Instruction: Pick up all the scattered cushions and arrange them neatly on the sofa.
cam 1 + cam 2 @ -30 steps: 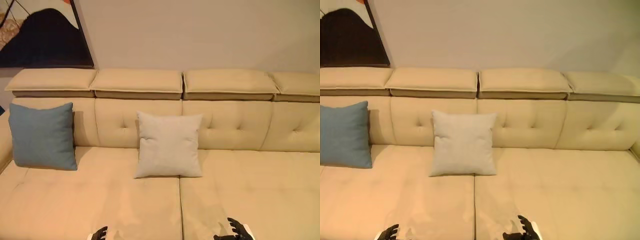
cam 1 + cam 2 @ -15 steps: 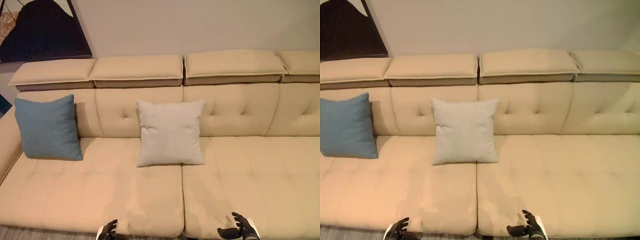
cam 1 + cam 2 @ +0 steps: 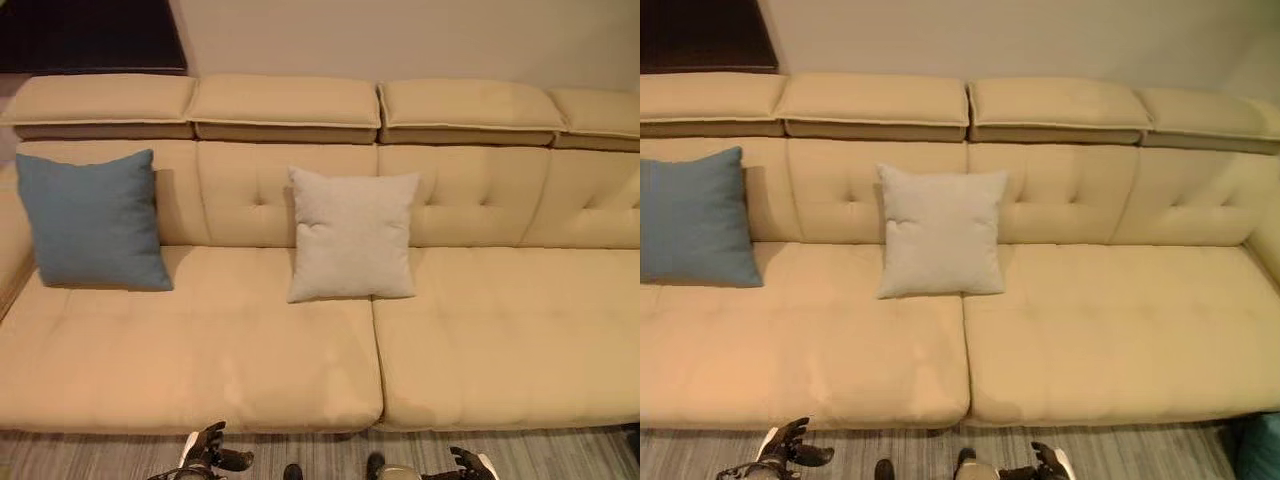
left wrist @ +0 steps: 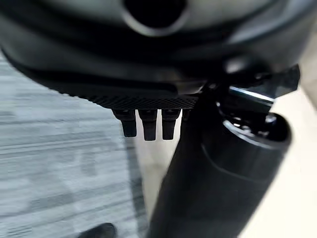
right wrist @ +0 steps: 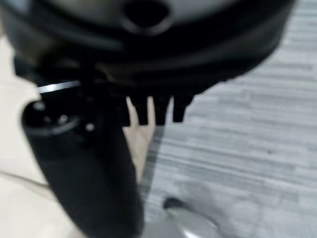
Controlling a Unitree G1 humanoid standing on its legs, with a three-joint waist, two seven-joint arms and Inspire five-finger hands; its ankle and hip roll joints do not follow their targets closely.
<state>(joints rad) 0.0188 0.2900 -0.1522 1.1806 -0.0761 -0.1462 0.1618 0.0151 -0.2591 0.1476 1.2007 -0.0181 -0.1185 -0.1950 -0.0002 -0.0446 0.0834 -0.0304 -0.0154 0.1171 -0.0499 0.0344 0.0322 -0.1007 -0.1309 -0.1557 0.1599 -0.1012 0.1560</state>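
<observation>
The blue cushion and the grey cushion stood upright against the back of the sofa. The left hand and right hand hung low over the floor, fingers relaxed and empty. A teal object, maybe another cushion, lay at the right; the robot should probably turn there and look first.

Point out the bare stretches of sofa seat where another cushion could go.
The seat right of the light grey cushion is bare to the sofa end. A narrower gap lies between it and the blue cushion. The front seat strip is free too. Both hands hold nothing.
</observation>
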